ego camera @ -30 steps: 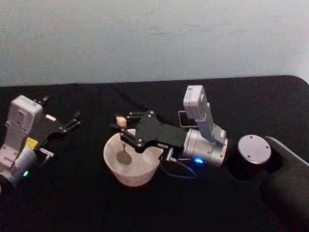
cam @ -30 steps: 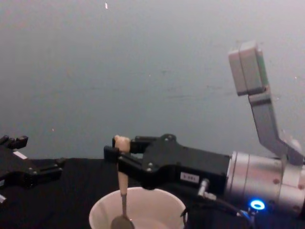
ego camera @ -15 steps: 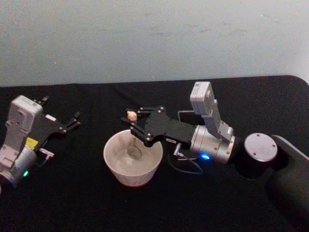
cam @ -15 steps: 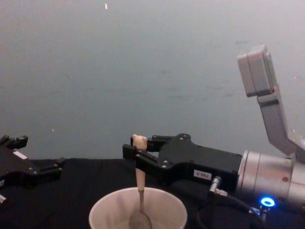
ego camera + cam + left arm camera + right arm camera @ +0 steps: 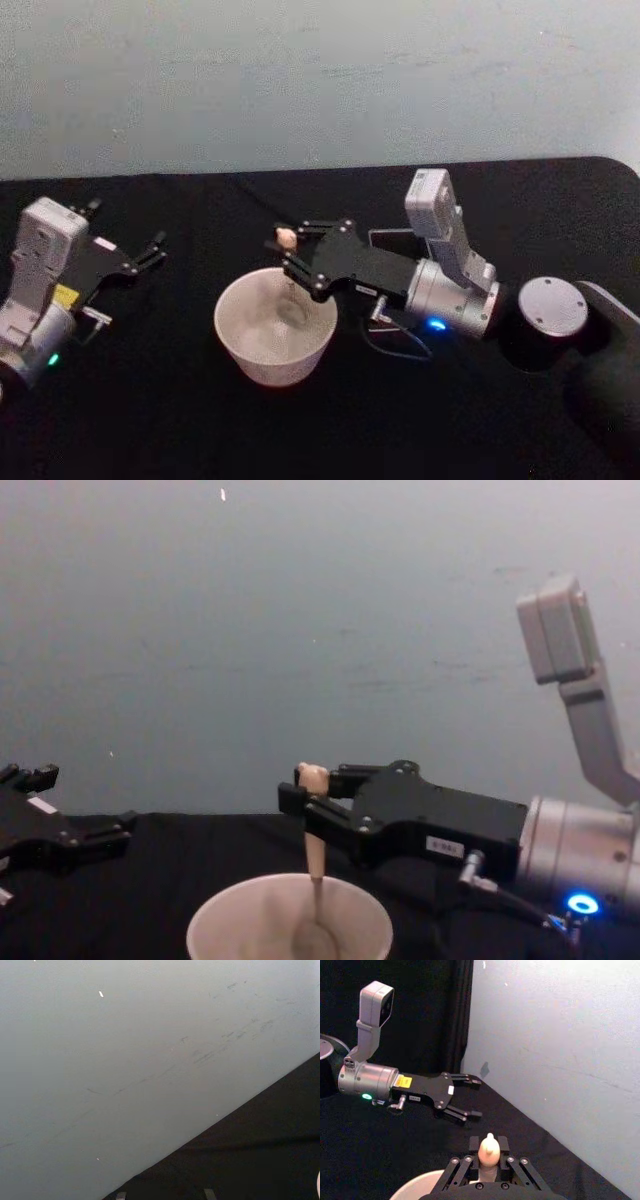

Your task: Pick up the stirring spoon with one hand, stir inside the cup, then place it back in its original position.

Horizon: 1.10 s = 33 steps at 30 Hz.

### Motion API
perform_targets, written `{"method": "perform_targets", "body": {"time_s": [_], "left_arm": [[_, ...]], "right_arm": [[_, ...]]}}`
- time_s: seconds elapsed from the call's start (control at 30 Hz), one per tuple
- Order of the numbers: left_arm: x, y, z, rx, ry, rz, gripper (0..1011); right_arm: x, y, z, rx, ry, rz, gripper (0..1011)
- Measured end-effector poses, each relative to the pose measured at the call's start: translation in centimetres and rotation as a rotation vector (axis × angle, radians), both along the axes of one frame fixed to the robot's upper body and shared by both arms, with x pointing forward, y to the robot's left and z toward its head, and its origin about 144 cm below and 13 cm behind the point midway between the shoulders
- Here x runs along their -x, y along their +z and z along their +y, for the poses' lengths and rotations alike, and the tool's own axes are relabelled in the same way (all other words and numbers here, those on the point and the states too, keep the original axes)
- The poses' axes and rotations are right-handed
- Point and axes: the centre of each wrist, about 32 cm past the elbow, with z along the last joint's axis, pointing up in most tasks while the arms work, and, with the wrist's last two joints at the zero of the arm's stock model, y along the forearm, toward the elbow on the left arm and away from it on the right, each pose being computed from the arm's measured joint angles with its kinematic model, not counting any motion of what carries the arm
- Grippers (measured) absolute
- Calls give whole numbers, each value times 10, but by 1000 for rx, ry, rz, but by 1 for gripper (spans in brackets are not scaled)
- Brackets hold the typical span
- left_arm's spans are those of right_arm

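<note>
The right pincer (image 5: 291, 252) is clenched on the beige handle of the stirring spoon (image 5: 289, 290), just under the little bear head. It reaches in from the robot's right, over the right part of the cup (image 5: 226, 318). In the chest view the spoon (image 5: 315, 865) hangs nearly upright from the right pincer (image 5: 302, 806), with its metal bowl down inside the cup (image 5: 222, 916), close to the bottom. The right wrist view shows the bear head (image 5: 488, 1148) standing up between the clenched fingers (image 5: 474, 1146), with the cup's rim (image 5: 412, 1185) below.

A second ago the spoon stood at the left side of the cup and the pincer's black body lay across the rim. Half a second ago it was near the middle. Now it is at the right side, and the whole right arm has slid toward the robot's right with it. The cup has not moved on the black surface (image 5: 150, 410).

The dark grey holder (image 5: 388, 238) stands behind the right wrist, partly hidden by it.

The left pincer (image 5: 152, 249) rests well apart at the left side of the surface, where it was before. Its fingers are spread and hold nothing, as the right wrist view of the left pincer (image 5: 473, 1097) shows clearly.
</note>
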Motion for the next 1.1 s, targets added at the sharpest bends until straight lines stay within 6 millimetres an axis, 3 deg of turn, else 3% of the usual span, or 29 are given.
{"method": "perform_targets", "body": {"time_s": [0.33, 0.67, 1.1], "left_arm": [[0, 0, 0, 0, 0, 0, 1001], [0, 0, 0, 0, 0, 0, 1002], [0, 0, 0, 0, 0, 0, 1001]], "right_arm": [[17, 3, -12, 17, 22, 19, 212], [29, 1, 1, 6, 100, 44, 212], [4, 1, 32, -27, 111, 3, 212]]}}
